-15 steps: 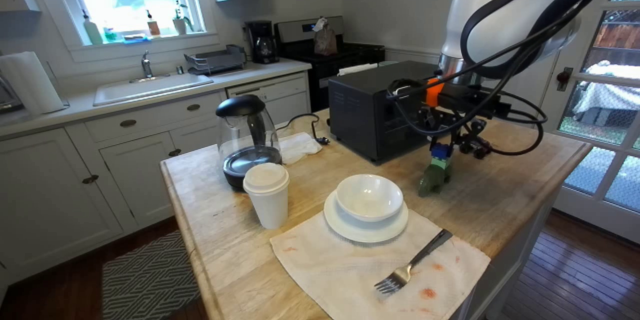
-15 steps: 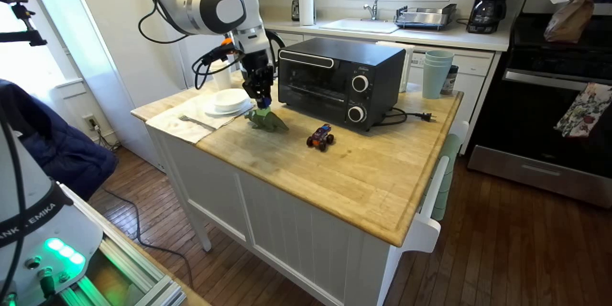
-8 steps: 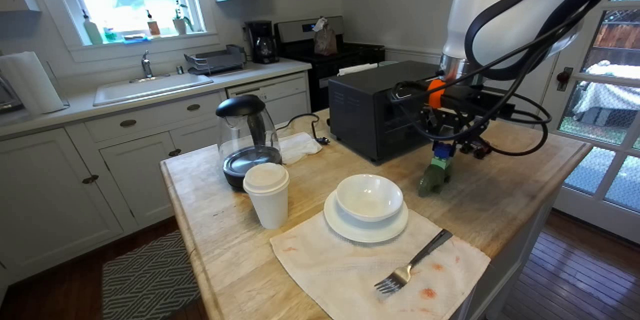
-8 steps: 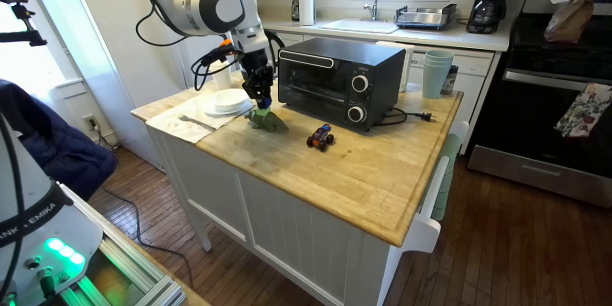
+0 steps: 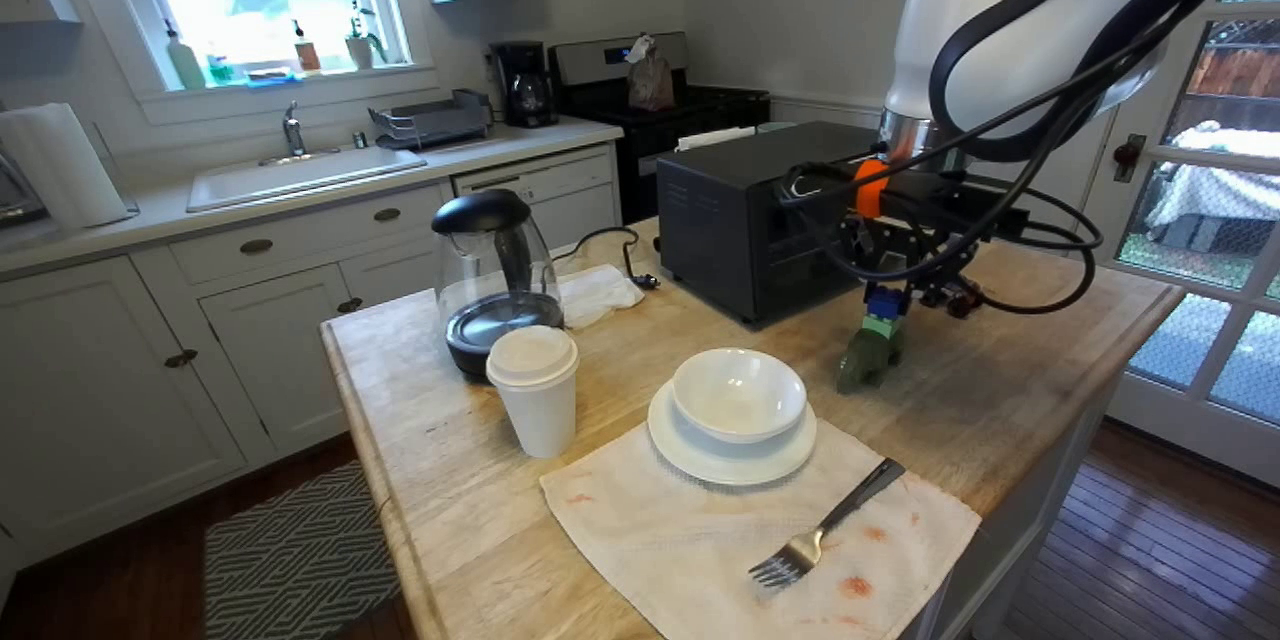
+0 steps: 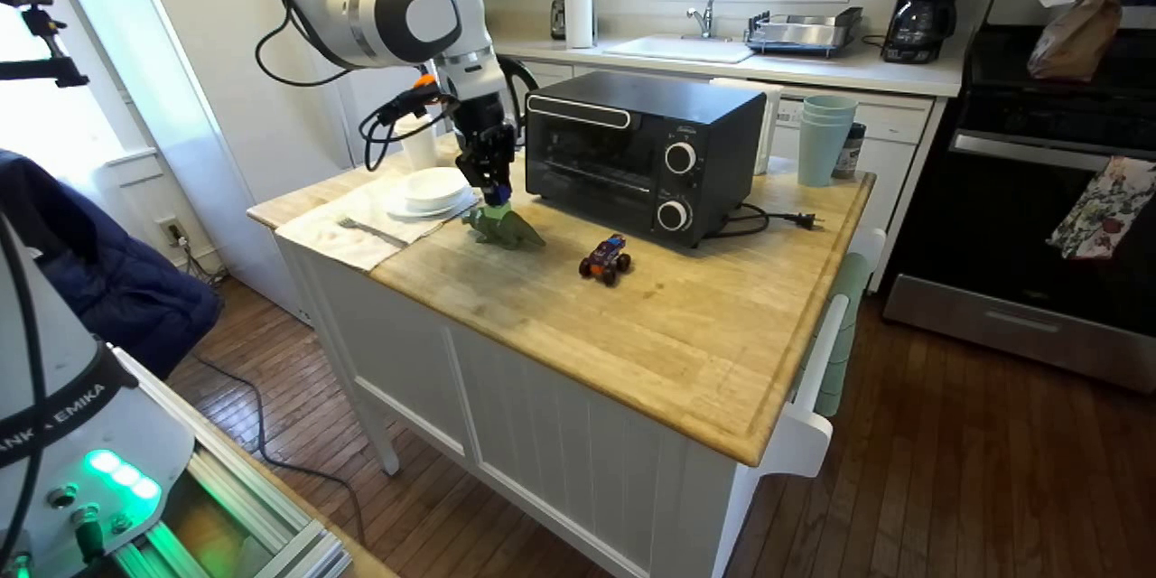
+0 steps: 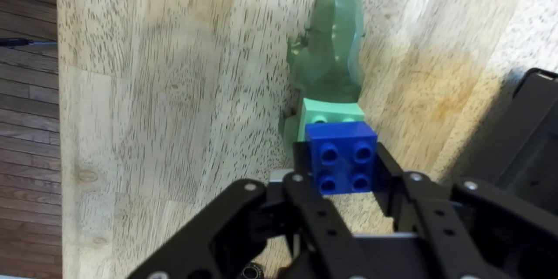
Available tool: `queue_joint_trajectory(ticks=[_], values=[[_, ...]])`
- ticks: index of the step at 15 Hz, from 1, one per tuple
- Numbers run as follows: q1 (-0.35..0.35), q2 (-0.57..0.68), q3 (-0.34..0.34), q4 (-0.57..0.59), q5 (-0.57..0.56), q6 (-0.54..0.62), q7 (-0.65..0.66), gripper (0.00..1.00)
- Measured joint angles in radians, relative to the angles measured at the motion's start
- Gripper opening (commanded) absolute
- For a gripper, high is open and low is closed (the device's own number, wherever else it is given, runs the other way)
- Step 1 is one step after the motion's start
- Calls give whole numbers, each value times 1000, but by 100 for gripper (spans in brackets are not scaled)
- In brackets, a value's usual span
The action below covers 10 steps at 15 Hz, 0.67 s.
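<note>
Blue studs [image 7: 362, 145] — seen only in the wrist view — top the block [image 7: 341, 161] the gripper [image 7: 342, 157] clamps.

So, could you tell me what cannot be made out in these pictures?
Whether the blue block touches the green block: in the wrist view, the blue one hides this.
Inside of the white cup: in an exterior view, its lid hides it.
Label on the jar: in an exterior view, too small, partly behind the stacked cups.
Dark blue coat: in an exterior view, cut off by the left edge.

A sink [image 6: 664, 49], stove [image 6: 1030, 217], coffee maker [image 6: 923, 13] and dish rack [image 5: 437, 125] mark this a kitchen.
</note>
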<state>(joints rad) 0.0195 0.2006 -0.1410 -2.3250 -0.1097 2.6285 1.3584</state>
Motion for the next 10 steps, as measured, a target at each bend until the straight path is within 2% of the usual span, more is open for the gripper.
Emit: queue_joint_trajectory(ticks=[10], values=[[0,1,7,-9,41,13,9,12]])
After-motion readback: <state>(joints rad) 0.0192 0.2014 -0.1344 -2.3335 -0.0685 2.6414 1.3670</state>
